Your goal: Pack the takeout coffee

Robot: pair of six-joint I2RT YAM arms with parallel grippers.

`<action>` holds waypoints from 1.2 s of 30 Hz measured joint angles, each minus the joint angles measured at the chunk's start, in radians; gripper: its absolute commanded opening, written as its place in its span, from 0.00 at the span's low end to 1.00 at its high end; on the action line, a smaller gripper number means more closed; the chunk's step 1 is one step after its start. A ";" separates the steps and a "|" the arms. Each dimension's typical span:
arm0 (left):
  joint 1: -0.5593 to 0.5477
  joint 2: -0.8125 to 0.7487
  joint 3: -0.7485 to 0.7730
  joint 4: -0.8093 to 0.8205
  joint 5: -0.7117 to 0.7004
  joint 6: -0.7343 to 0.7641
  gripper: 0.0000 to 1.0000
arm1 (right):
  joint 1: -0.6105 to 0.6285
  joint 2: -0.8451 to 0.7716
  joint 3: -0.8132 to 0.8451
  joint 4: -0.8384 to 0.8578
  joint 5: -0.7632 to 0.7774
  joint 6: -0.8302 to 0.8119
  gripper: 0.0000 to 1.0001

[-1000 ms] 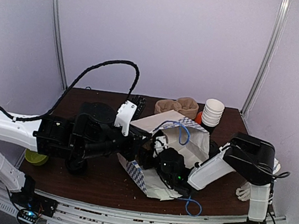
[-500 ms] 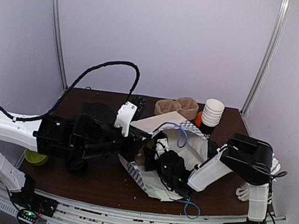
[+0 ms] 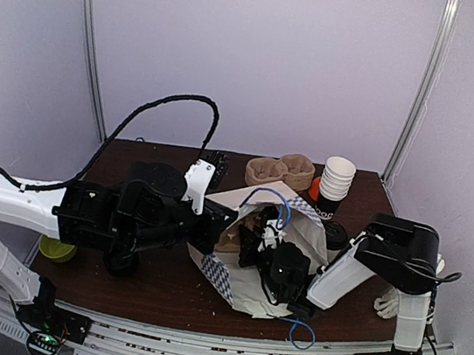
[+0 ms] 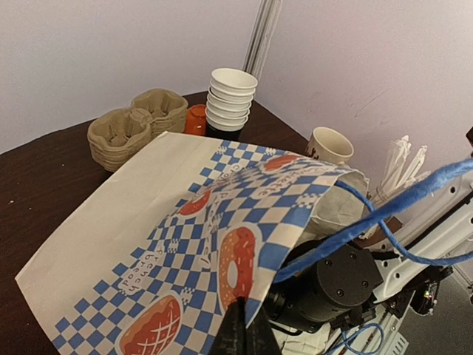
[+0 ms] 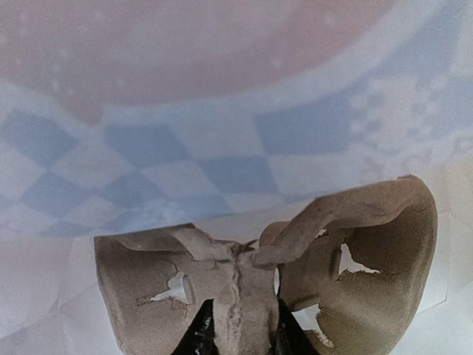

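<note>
A paper bag point(image 3: 256, 200) with blue checks and blue cord handles lies on its side mid-table; it also shows in the left wrist view point(image 4: 185, 214). My left gripper point(image 3: 219, 228) is shut on the rim of the bag's mouth, as the left wrist view point(image 4: 244, 325) shows. My right gripper point(image 3: 253, 235) reaches into the bag and is shut on the middle ridge of a brown cardboard cup carrier point(image 5: 251, 259), which lies inside the bag; a brown bit of the carrier point(image 3: 228, 240) shows at the mouth. The lidded takeout coffee cup does not show in any view.
A stack of lidless paper cups point(image 3: 337, 178) and a pile of brown carriers point(image 3: 280, 169) stand at the back, with a small orange object point(image 4: 196, 118) between them. A cream mug point(image 4: 329, 144) sits right of the bag. White straws point(image 4: 403, 159) lie at far right. A green object point(image 3: 56, 249) is at left.
The right wrist has shifted a little to the right inside the bag, and the bag's blue handle has shifted a little to the left. The brown carrier now shows at the mouth. The left arm has held still.
</note>
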 measured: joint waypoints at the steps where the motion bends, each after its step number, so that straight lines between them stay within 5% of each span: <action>1: 0.000 0.002 0.000 0.001 0.005 0.000 0.00 | 0.000 0.000 0.003 0.002 0.006 0.000 0.22; 9: 0.004 0.010 0.003 0.028 0.069 0.000 0.00 | 0.000 0.036 0.091 -0.002 0.024 0.006 0.28; 15: 0.008 0.011 0.003 0.032 0.101 0.000 0.00 | -0.003 0.087 0.115 -0.022 0.005 0.034 0.55; 24: 0.008 0.010 0.003 0.032 0.097 0.000 0.00 | -0.003 0.076 0.096 -0.051 -0.072 0.073 0.73; 29: 0.008 0.008 0.003 0.031 0.070 -0.008 0.00 | -0.002 -0.065 0.004 -0.171 -0.144 0.091 0.77; 36: 0.024 -0.037 -0.024 0.030 0.026 -0.023 0.00 | 0.047 -0.472 -0.093 -0.434 -0.260 0.072 0.80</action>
